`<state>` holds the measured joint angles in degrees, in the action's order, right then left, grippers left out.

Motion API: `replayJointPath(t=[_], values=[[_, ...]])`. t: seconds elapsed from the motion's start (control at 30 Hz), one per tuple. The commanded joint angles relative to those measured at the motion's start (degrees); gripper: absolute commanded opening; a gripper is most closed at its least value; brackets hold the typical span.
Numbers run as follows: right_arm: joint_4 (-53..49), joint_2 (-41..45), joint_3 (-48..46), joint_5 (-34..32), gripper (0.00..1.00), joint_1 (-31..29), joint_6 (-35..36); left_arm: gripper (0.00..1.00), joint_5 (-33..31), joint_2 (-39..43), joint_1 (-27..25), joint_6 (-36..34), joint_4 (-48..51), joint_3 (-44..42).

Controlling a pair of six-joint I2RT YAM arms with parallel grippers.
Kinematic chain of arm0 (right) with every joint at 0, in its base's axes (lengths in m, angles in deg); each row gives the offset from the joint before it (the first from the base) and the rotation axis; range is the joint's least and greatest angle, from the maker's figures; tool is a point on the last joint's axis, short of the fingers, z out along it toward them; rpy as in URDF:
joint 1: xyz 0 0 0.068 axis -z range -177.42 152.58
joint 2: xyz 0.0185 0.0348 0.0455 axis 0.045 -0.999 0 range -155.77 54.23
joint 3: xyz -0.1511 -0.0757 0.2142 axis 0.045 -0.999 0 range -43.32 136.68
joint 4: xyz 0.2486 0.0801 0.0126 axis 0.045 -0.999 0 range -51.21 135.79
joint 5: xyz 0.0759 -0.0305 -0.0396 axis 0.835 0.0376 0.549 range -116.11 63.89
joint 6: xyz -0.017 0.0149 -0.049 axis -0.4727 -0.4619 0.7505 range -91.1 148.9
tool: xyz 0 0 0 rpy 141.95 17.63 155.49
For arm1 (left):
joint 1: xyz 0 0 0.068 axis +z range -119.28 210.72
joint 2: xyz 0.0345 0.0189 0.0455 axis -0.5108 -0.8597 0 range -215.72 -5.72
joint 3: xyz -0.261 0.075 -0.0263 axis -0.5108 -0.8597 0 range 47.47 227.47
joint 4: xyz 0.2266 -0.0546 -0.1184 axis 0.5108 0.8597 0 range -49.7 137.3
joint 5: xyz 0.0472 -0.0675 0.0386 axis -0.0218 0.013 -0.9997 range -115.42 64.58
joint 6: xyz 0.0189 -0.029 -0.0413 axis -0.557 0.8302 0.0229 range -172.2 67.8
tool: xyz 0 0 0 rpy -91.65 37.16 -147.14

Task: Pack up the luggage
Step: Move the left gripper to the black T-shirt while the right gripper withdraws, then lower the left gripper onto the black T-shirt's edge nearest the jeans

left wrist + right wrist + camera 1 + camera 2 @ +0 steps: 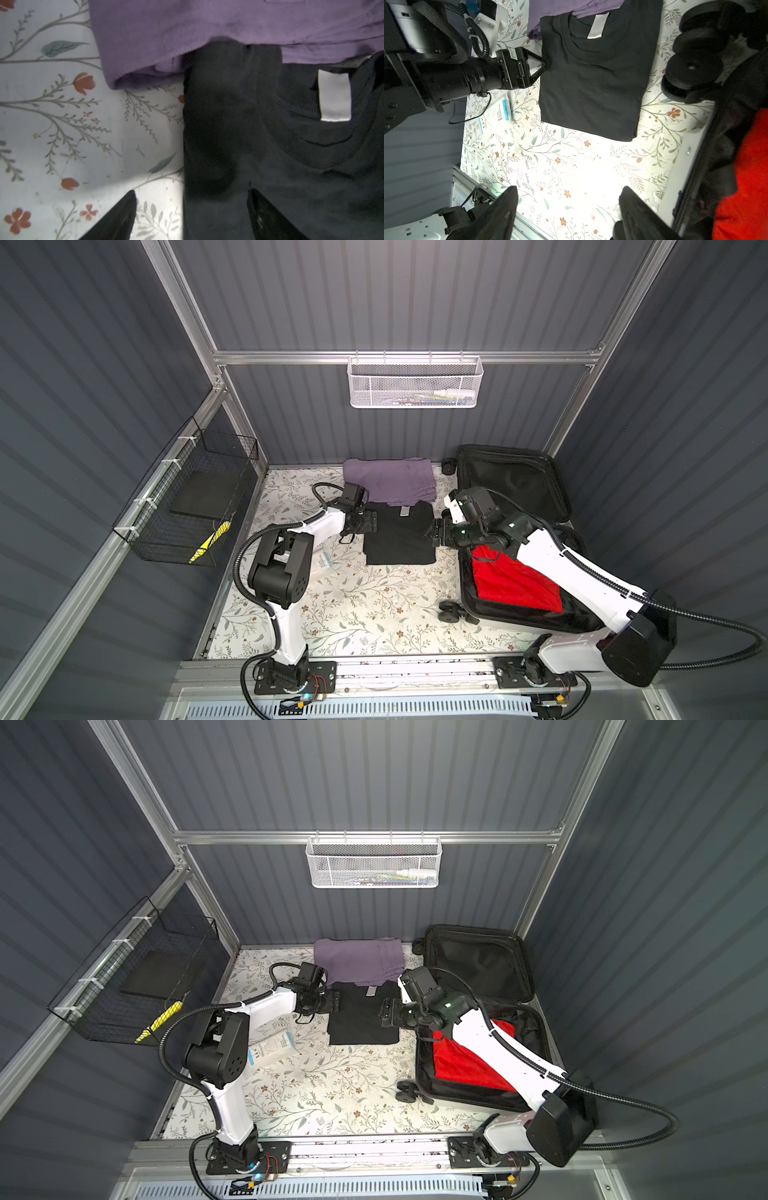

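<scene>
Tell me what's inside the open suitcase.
The suitcase holds a red garment in its near half; the far half shows only black lining. The right arm covers part, hiding whatever lies beneath.

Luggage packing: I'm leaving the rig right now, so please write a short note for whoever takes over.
Left hand: open, straddling the edge of the folded black T-shirt on the floral tabletop.
Right hand: open, empty, by the shirt's opposite edge.
Black-lined hard-shell suitcase: lies open on the right.
Done: red garment inside its nearer half.
To do: black shirt, folded purple garment behind it, perhaps the white packet beside the left arm.
</scene>
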<state>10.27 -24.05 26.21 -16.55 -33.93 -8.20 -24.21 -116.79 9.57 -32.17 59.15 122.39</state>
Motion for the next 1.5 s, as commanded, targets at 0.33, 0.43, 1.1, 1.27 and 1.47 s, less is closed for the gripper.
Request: replayJointPath(t=[0.33, 0.43, 1.1, 1.27, 1.47], values=[[-0.5, 2.8, -3.5, -2.0, 0.79, -0.5, -0.8, 0.78, 3.6, -9.0, 0.3, -2.3, -3.6, 10.3], [-0.7, 3.3, -4.0, -2.2, 0.79, -0.5, -0.9, 0.73, 4.9, -10.3, 0.3, -1.7, -4.1, 11.4], [-1.7, 3.3, -4.9, -3.4, 0.79, -1.5, -1.6, 0.75, 0.4, -11.6, 0.3, -2.3, -4.2, 11.1], [-2.4, 3.4, -4.4, -3.9, 0.79, -1.8, -1.5, 0.79, -1.0, -13.0, 0.4, -3.1, -3.2, 12.3], [-2.5, 2.7, -4.5, -4.0, 0.79, -1.9, -1.4, 0.68, 3.5, -14.2, 0.4, -2.5, -5.4, 12.6]])
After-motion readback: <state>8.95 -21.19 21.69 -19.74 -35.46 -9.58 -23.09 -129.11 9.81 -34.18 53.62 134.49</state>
